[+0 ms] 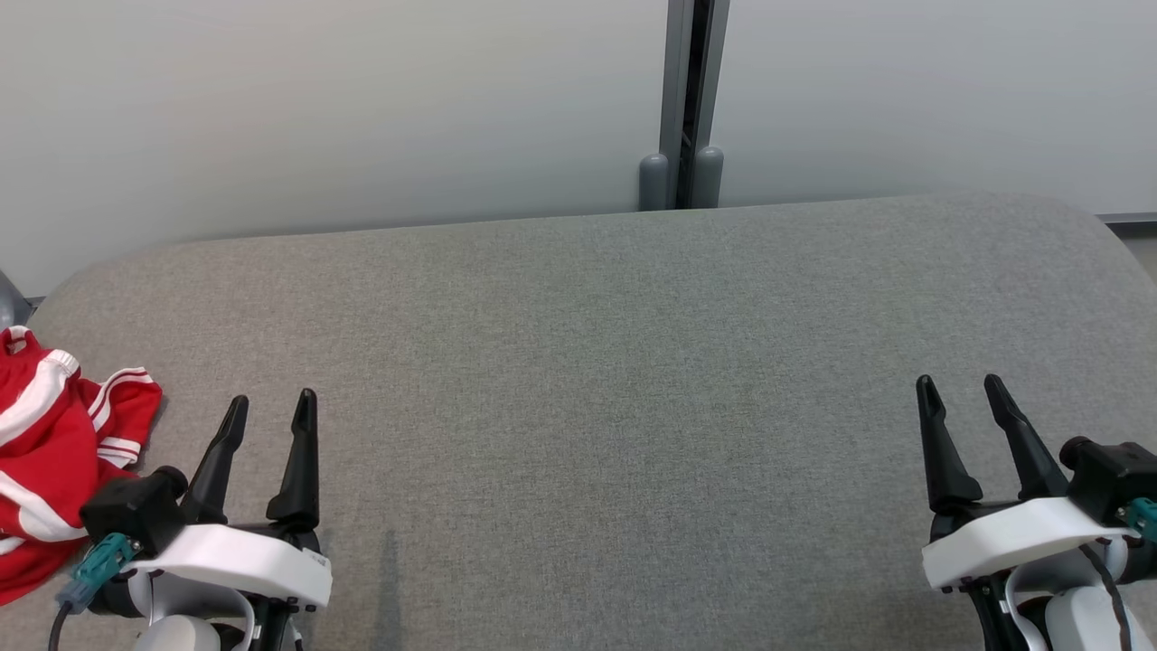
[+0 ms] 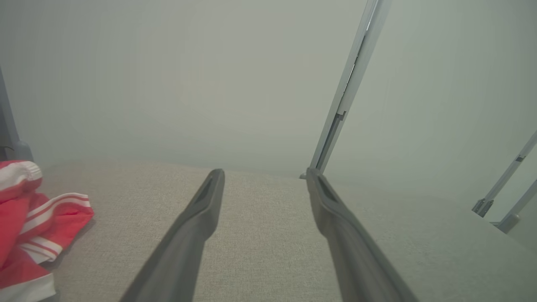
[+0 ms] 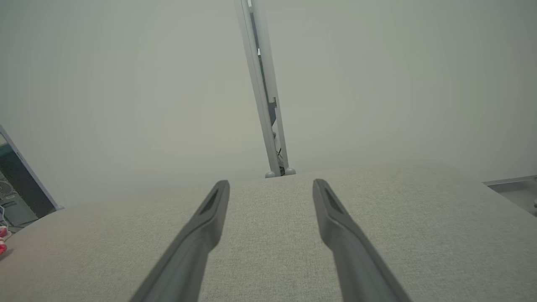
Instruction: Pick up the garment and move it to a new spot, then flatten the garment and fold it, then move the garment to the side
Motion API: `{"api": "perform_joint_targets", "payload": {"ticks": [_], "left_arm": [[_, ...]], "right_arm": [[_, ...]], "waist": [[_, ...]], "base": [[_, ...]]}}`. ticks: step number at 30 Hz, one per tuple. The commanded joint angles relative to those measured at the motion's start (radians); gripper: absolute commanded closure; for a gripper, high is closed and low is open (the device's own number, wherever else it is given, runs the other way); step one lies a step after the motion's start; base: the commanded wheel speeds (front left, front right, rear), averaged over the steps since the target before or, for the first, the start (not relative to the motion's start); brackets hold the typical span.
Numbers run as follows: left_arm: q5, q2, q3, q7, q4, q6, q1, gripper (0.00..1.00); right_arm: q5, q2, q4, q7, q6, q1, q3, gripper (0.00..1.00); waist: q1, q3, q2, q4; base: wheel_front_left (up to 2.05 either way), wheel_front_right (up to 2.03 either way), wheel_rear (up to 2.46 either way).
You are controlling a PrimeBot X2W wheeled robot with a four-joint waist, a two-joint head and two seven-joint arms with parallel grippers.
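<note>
The left gripper (image 1: 273, 399) sits at about seven o'clock in the head view, released. Its two dark fingers (image 1: 298, 461) are spread apart with nothing between them, tips pointing toward twelve o'clock. They hover over bare cloth and do not touch it. A teal connector (image 1: 99, 561) hangs off the wrist at the gripper's eight o'clock.

The garment (image 1: 54, 452), red with white stripes, lies crumpled just beside the left gripper at its nine o'clock. It is apart from the fingers and runs off the left edge of the head view. In the left wrist view it shows at eight o'clock, bunched, with a striped cuff or hem turned toward the fingers.

The right gripper (image 1: 958, 381) sits at about four o'clock in the head view, likewise released and empty, well apart from the garment.

Both grippers are over a grey fabric-covered surface (image 1: 615, 362) with rounded far corners. Beyond its far edge, at twelve o'clock, stands a pale partition wall (image 1: 362, 108) split by a grey post (image 1: 691, 99), which has two rounded feet at its base.
</note>
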Motion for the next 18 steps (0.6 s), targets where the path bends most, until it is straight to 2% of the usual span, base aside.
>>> {"api": "perform_joint_targets", "payload": {"ticks": [1, 18], "left_arm": [[0.03, 0.013, -0.004, -0.011, -0.001, 0.006, -0.023, 0.0], [0.132, 0.022, -0.033, -0.034, 0.017, 0.02, -0.034, 0.0]], "right_arm": [[-0.033, -0.004, -0.002, -0.012, 0.0, -0.022, -0.002, 0.0], [-0.171, 0.008, 0.02, -0.019, 0.0, -0.024, -0.023, 0.0]], "waist": [[0.0, -0.001, 0.0, 0.0], [0.0, -0.001, 0.0, 0.0]], "base": [[0.0, 0.0, 0.0], [0.0, 0.0, 0.0]]}}
